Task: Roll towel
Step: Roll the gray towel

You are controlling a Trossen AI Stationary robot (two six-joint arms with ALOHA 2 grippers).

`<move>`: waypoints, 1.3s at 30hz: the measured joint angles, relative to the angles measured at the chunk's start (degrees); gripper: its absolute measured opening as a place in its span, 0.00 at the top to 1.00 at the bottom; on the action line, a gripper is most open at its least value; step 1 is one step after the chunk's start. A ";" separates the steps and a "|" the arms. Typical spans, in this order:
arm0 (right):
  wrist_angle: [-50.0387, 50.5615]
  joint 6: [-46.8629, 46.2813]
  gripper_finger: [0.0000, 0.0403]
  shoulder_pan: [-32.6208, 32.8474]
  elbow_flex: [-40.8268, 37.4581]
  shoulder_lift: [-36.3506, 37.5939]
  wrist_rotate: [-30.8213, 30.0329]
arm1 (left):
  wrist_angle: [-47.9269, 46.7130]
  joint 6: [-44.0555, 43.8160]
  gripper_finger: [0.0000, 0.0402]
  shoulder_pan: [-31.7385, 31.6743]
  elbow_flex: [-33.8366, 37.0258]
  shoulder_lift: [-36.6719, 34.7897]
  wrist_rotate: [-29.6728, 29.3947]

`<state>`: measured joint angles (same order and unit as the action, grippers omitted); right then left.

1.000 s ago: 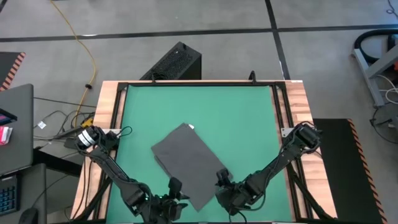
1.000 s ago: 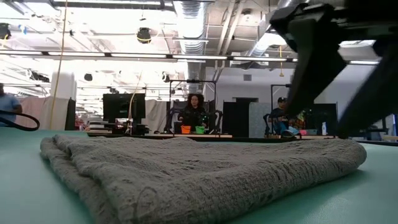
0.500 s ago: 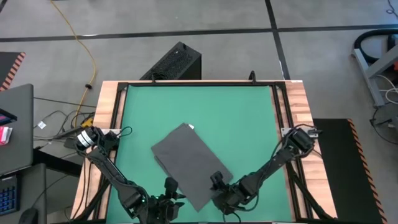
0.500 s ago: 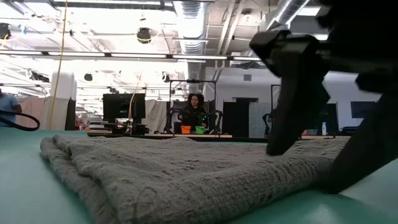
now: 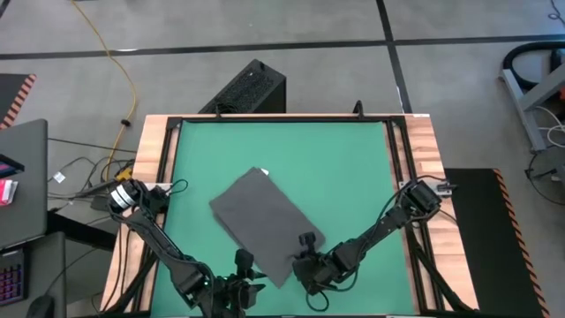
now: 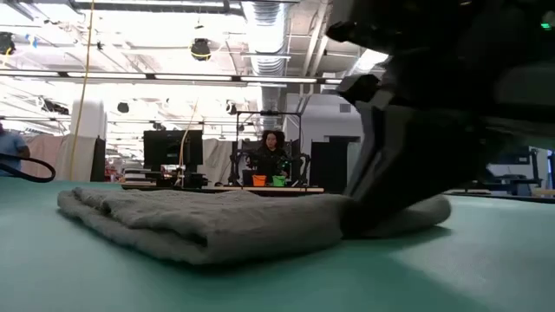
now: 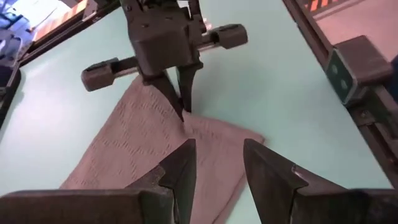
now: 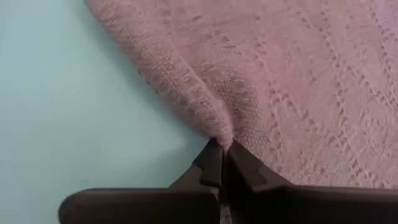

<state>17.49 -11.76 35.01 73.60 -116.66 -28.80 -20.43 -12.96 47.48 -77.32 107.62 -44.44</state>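
Note:
The towel (image 5: pixel 263 225), a dark grey folded rectangle, lies flat and slantwise on the green table, its white tag (image 5: pixel 263 171) at the far corner. My right gripper (image 5: pixel 302 251) is down at the towel's right edge near its near end, shut on the cloth. In the low view it is the dark bulk (image 6: pixel 390 191) at the towel's right end. My left gripper (image 7: pixel 217 165) hovers part open well above the table by the towel's near end (image 7: pixel 205 180), touching nothing, and faces the right gripper (image 7: pixel 182 107). My right gripper pinches the towel's right edge (image 8: pixel 219 127) between its two fingertips (image 8: pixel 210 163), close to the near corner. The cloth puckers into a small ridge at the tips. The fingers slant down from the table's near right side. The rest of the towel lies flat on the table.
Bare green table (image 5: pixel 335 159) spreads to the far and right sides of the towel. Black rails (image 5: pixel 150 159) frame the table. A black box (image 5: pixel 249 88) stands on the floor beyond the far edge. People sit in the room behind.
My right gripper has come down and toward the table's left onto the towel's right edge and has shut on it. The towel has slid a little toward the far left, and its near right edge has bunched at the fingers.

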 joint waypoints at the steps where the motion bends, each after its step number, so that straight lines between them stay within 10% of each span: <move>1: -0.58 -0.34 0.94 -0.33 0.00 0.00 -0.04 | 0.13 -0.38 0.69 -0.24 0.00 0.32 0.10; 39: -13.07 2.79 0.95 -5.58 0.02 0.04 0.40 | -9.68 -11.34 0.69 -3.78 -4.35 9.81 2.37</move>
<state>4.41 -8.97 29.43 73.63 -116.62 -28.40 -30.11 -24.30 43.70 -81.67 117.43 -42.06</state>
